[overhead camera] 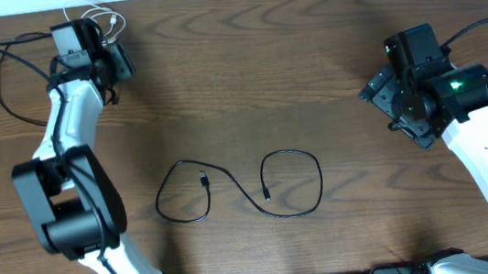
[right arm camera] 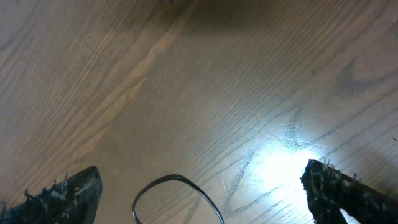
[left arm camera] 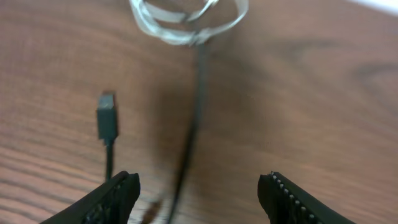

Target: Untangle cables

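- Two jaw pairs are seen spread: left gripper (left arm camera: 199,186), right gripper (right arm camera: 199,177).
- White cable (left arm camera: 186,25) is coiled beyond the left gripper.
- Black cable (overhead camera: 232,189) is looped on the wooden table (overhead camera: 291,67).

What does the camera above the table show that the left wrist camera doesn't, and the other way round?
Only overhead: a black cable looped mid-table, and the right arm. Only the left wrist: a black plug up close, ahead of its open fingers. Both: the white cable on the wooden table.
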Controlling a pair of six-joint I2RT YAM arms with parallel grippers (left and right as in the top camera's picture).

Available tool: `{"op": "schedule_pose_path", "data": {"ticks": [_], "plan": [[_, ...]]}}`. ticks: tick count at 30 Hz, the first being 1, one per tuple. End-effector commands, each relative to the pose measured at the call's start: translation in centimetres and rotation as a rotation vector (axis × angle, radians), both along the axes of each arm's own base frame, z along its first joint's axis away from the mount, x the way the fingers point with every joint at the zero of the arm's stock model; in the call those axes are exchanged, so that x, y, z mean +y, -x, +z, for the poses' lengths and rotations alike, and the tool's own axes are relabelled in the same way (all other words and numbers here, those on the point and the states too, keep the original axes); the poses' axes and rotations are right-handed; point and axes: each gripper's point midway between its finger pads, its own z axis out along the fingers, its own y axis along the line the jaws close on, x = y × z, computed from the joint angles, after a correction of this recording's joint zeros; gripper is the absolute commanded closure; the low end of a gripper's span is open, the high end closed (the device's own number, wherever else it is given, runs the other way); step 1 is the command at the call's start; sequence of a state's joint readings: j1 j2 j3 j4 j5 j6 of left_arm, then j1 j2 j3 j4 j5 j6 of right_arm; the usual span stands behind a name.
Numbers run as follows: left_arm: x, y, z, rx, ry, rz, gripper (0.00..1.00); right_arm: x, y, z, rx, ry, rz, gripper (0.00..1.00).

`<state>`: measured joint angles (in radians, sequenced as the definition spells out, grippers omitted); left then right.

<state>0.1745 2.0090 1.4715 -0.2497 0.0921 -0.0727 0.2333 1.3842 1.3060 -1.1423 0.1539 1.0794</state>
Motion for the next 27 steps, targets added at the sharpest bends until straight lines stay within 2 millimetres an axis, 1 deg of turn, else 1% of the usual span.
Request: {"op": "schedule_pose_path", "data": {"ticks": [1, 2, 4, 5, 7, 9, 10, 11, 13, 15, 19, 21, 24, 27], "plan": [[2.8, 0.1, -2.2, 0.057, -0.106, 0.019, 0.33, -0.3, 0.1, 0.0, -0.001, 0.023, 0.004, 0.01], [3.0, 0.2, -2.6, 0.065, -0.105, 0.021, 0.34, -0.3, 0.1, 0.0, -0.001, 0.023, 0.004, 0.01], [3.2, 0.4, -3.3, 0.078, -0.102, 0.026, 0.43, -0.4, 0.1, 0.0, -0.001, 0.023, 0.004, 0.01], [3.3, 0.4, -3.5, 0.082, -0.102, 0.027, 0.55, -0.4, 0.1, 0.0, -0.001, 0.023, 0.004, 0.01], [3.5, 0.4, -3.4, 0.081, -0.102, 0.031, 0.71, -0.4, 0.1, 0.0, -0.001, 0.023, 0.004, 0.01], [3.6, 0.3, -2.9, 0.069, -0.104, 0.034, 0.81, -0.3, 0.1, 0.0, -0.001, 0.023, 0.004, 0.01], [3.7, 0.3, -2.6, 0.061, -0.105, 0.036, 0.89, -0.4, 0.1, 0.0, -0.001, 0.023, 0.004, 0.01], [3.8, 0.2, -2.2, 0.052, -0.106, 0.039, 0.92, -0.4, 0.1, 0.0, -0.001, 0.023, 0.004, 0.01], [4.0, 0.1, -1.0, 0.025, -0.1, 0.057, 0.92, -0.4, 0.1, 0.0, -0.001, 0.023, 0.004, 0.01], [4.6, 0.2, 0.4, -0.007, -0.084, 0.119, 0.92, -0.3, 0.1, 0.0, -0.001, 0.023, 0.004, 0.01], [7.0, 1.0, 3.8, -0.081, -0.071, 0.317, 0.92, -0.4, 0.1, 0.0, -0.001, 0.023, 0.004, 0.01], [8.4, 1.7, 5.1, -0.104, -0.08, 0.403, 0.92, -0.4, 0.1, 0.0, -0.001, 0.023, 0.004, 0.01], [10.8, 3.4, 6.5, -0.115, -0.12, 0.531, 0.92, -0.4, 0.1, 0.0, -0.001, 0.023, 0.004, 0.01], [13.0, 5.3, 6.9, -0.097, -0.172, 0.643, 0.92, -0.4, 0.1, 0.0, -0.001, 0.023, 0.004, 0.01]]}}
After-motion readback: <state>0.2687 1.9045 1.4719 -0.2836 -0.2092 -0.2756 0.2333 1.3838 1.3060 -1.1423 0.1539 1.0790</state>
